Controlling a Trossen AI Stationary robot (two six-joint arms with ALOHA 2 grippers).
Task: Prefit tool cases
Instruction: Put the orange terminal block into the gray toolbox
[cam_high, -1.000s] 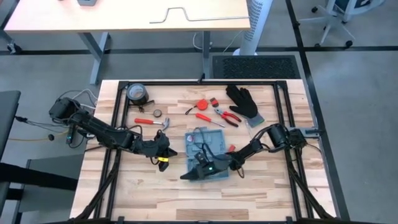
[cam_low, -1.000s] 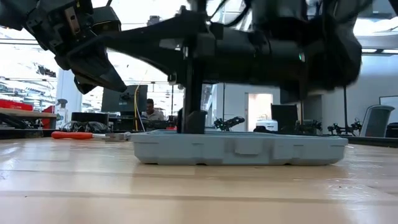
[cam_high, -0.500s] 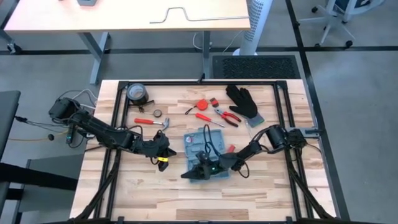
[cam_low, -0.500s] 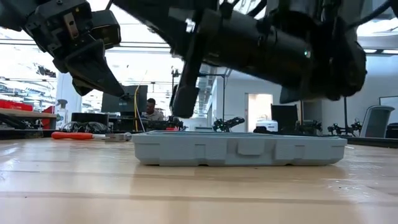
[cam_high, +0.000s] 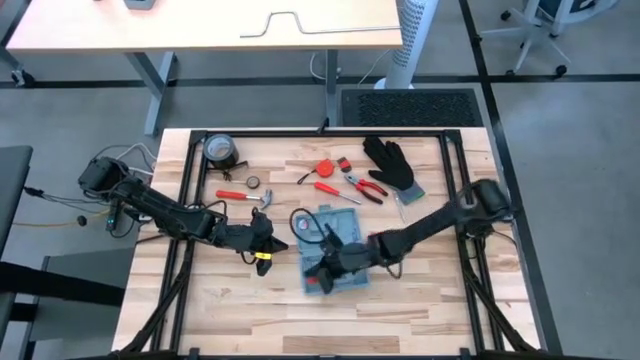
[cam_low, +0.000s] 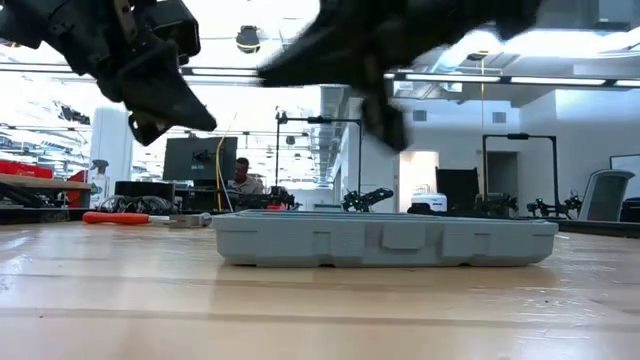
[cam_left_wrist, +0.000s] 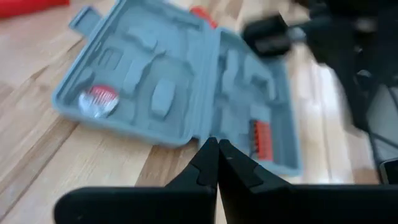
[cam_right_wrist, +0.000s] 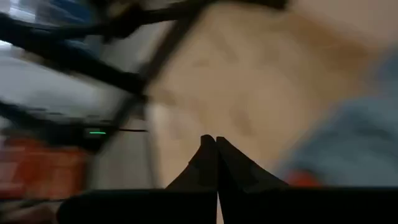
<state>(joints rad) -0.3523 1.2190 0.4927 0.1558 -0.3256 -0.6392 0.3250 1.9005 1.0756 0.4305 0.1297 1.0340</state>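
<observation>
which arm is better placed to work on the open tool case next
Probably the right. In the high view the right gripper hangs directly over the tool case, fingers shut and empty. The left gripper, also shut, sits beside the case's edge over bare table.

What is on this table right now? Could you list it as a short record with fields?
Table: pale wood top
Case: light-blue tool case, lying open and flat near the middle
Inside the case: grey-blue moulded slots, a row of red bits
Left gripper: fingers shut, empty, just beside the case
Right gripper: fingers shut, above the case's near edge, blurred
Loose tools behind the case: hammer, pliers, tape roll
Glove: black glove at the far right
</observation>
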